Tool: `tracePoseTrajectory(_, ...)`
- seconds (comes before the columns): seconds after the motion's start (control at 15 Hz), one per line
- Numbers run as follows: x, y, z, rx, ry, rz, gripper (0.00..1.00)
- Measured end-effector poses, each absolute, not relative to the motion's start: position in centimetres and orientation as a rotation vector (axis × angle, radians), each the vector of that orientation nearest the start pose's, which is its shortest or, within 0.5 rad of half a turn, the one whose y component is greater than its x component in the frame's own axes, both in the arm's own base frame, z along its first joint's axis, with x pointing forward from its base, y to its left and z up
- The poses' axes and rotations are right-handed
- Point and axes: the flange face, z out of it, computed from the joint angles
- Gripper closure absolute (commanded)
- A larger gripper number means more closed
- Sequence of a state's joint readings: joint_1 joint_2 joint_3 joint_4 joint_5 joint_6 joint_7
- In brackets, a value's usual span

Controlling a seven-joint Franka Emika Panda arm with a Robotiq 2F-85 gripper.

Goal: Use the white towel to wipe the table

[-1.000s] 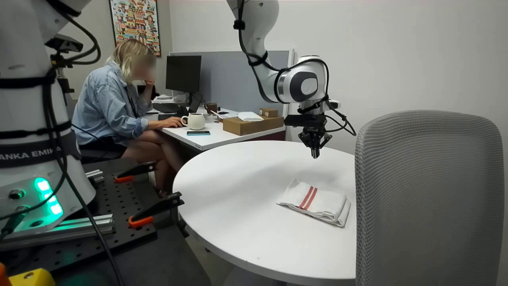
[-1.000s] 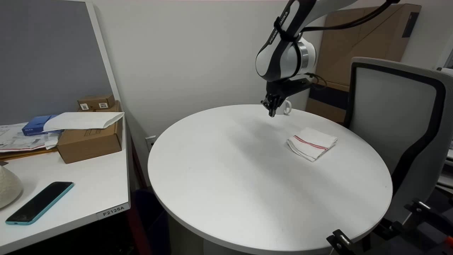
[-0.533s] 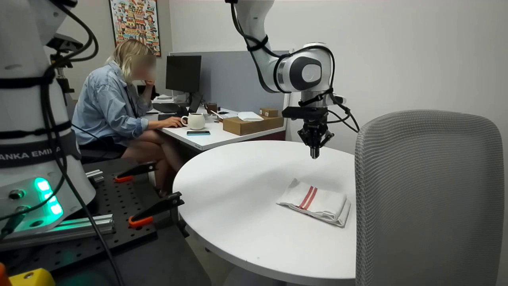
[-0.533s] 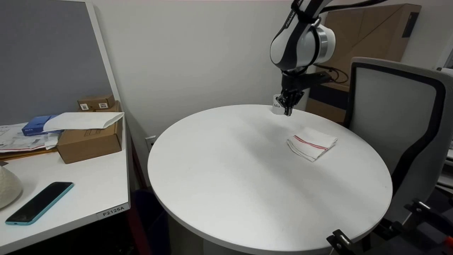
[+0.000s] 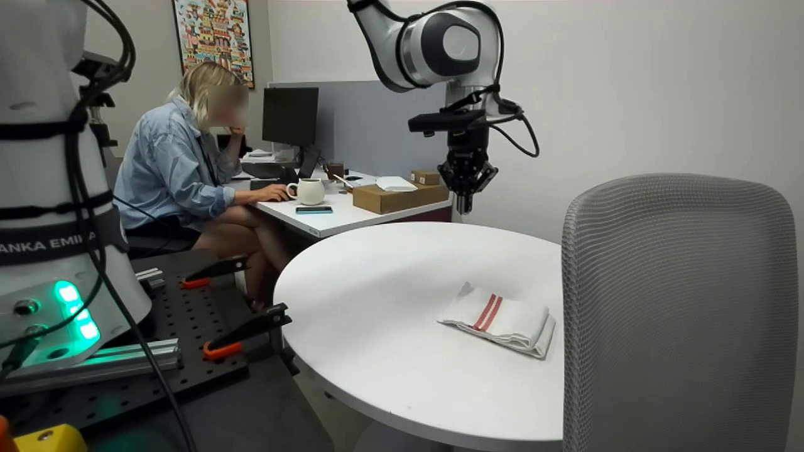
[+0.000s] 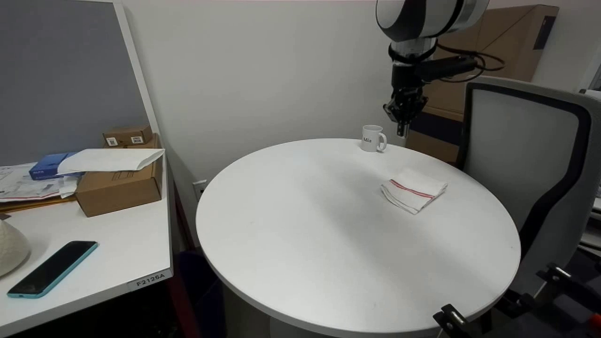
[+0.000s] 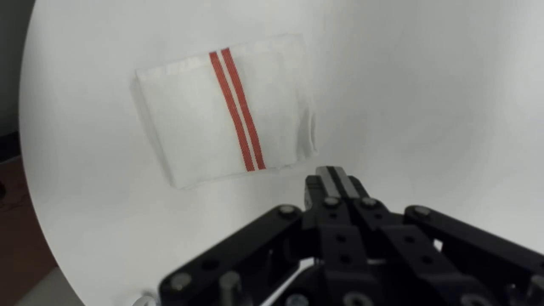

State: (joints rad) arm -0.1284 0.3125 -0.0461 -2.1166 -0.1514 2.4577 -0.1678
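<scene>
White folded cloth towel with twin red stripes [image 5: 502,321], lying nearly flat right of centre in an exterior view, bare side of the round glossy white tabletop [image 5: 370,333] stretching away to its left! And there, in the upper half just right of centre, hangs the black Robotiq gripper [image 5: 463,204], tips down, well apart from the cloth. Over to an exterior view: towel right of centre, gripper at upper right, and a white ceramic mug [image 6: 370,139] standing by the tabletop's upper edge, just left of the fingertips in the frame. Now the wrist view, and here's the tell: grey-tipped fingers [image 7: 327,182] drawn tight together, only a thin dark line between them, holding nothing, the towel up and to their left, its lower right corner nearest. So, wiping not begun; I'd call this the approach, lining up a grasp. Next? Probably a shift toward upper left of the wrist frame, fingers spread, then down to pinch that loose right-hand fold, before any sweep, minding the mug.
</scene>
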Motion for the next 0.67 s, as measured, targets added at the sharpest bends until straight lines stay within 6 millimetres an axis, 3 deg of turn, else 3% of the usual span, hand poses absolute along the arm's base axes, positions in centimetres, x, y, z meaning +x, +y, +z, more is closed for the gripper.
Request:
tracePoseTrajectory(0.2,53.8,-7.0,27.9,-3.253,-0.199,0.011,1.0)
tracePoseTrajectory(0.27,52.9,-5.8,28.3,-3.251,-0.2,0.007,0.78)
tracePoseTrajectory(0.47,51.2,-2.5,30.4,-3.248,-0.178,-0.044,0.59)
tracePoseTrajectory(0.67,49.8,-0.5,32.8,-3.251,-0.137,-0.071,0.38)
